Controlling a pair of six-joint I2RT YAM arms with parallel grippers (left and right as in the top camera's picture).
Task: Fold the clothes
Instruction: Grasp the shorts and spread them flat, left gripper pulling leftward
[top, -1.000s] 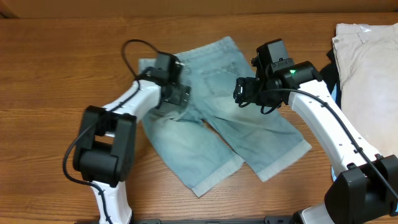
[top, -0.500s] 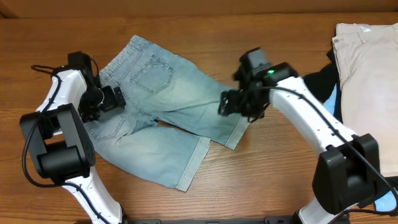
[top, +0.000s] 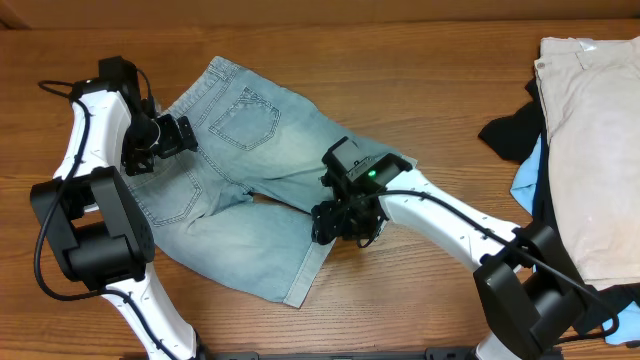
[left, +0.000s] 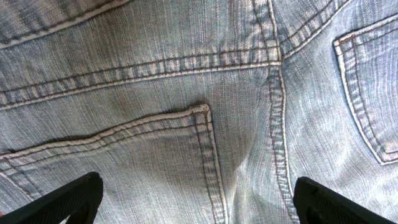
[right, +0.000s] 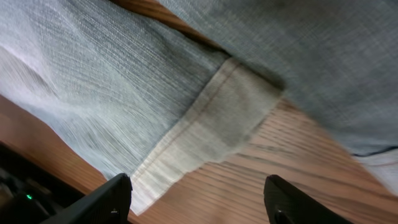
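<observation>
We count one pair of denim shorts (top: 250, 190), two grippers, and three more garments heaped at the table's (top: 420, 60) right edge: one cream garment (top: 590, 150), one black garment (top: 505, 135) and one bright-blue garment (top: 528, 178). The shorts lie spread on the wood left of centre, seat side up, with the waistband toward the far left and the two legs running toward the right and the near edge. They lie well apart from the heap.

The left gripper (top: 170, 135) hangs over the seat of the shorts near the waistband. In its wrist view we see two back pockets (left: 155, 155) below it, one on each side of the centre seam. Its fingers (left: 62, 199) are spread wide and hold nothing. We cannot tell whether the tips touch the cloth.

The right gripper (top: 345, 222) sits over the leg ends, where denim meets bare wood. Its wrist view shows a hem (right: 205, 134) with one corner turned over. Its two fingers (right: 102, 199) are also set far apart, with nothing between them.
</observation>
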